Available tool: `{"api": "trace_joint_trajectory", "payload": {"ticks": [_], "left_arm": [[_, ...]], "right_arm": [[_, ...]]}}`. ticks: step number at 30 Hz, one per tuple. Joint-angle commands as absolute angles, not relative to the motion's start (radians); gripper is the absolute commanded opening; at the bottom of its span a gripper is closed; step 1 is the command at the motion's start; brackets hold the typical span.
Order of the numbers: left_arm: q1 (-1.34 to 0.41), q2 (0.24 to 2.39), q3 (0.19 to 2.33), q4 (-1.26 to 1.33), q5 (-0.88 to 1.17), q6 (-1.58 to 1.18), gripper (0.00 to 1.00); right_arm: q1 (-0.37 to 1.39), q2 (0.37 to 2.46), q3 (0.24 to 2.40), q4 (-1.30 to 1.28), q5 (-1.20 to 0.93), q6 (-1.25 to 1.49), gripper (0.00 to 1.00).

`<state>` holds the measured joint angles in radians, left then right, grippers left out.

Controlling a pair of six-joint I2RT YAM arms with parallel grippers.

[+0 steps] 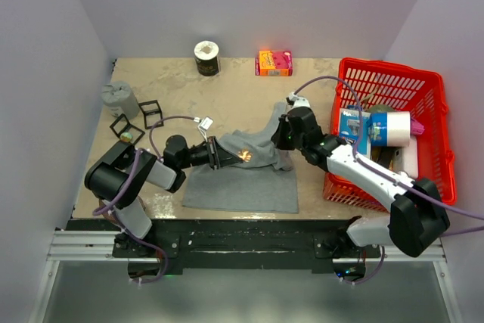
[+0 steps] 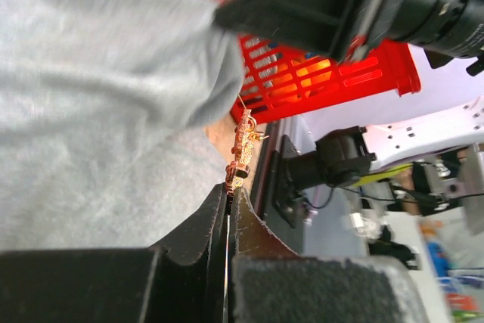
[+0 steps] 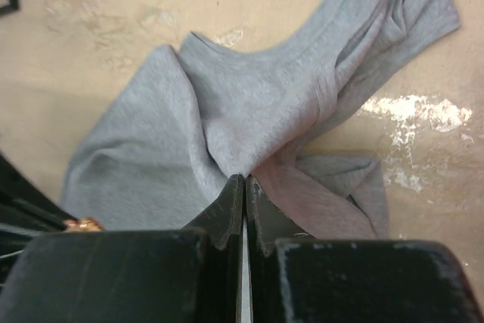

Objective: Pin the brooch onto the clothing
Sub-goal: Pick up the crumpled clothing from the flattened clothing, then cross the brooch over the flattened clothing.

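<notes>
Brooch (image 2: 242, 149) pinched by its edge in the left gripper (image 2: 231, 191) beside the grey tank top (image 3: 249, 104), whose fold the right gripper (image 3: 243, 181) clamps; so slight a hold may let it twist free

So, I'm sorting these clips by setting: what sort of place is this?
Probably a robot-lab test cell: plain white walls box in a tan tabletop, with a left arm and right arm bolted to a metal rail.
</notes>
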<state>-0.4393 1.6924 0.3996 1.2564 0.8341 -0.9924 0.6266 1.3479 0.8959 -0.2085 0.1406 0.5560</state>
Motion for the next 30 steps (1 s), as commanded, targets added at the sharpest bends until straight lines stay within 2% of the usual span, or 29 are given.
{"api": "trace_joint_trajectory", "payload": {"ticks": [1,4,17,30], "left_arm": [[-0.443,1.767,0.396,1.595,0.888,-1.130,0.00],[-0.448,1.786,0.390,1.629,0.879,-1.163,0.00],[-0.449,1.727,0.405,1.440,0.796,-1.075,0.00],[-0.449,1.704,0.402,1.462,0.776,-1.081,0.00]], "right_arm": [[0.575,1.302,0.845,-0.091,0.019,0.588,0.00],[0.569,1.312,0.836,-0.068,-0.018,0.594,0.00],[0.569,1.341,0.822,-0.003,-0.169,0.615,0.00],[0.569,1.356,0.810,0.043,-0.222,0.640,0.00]]}}
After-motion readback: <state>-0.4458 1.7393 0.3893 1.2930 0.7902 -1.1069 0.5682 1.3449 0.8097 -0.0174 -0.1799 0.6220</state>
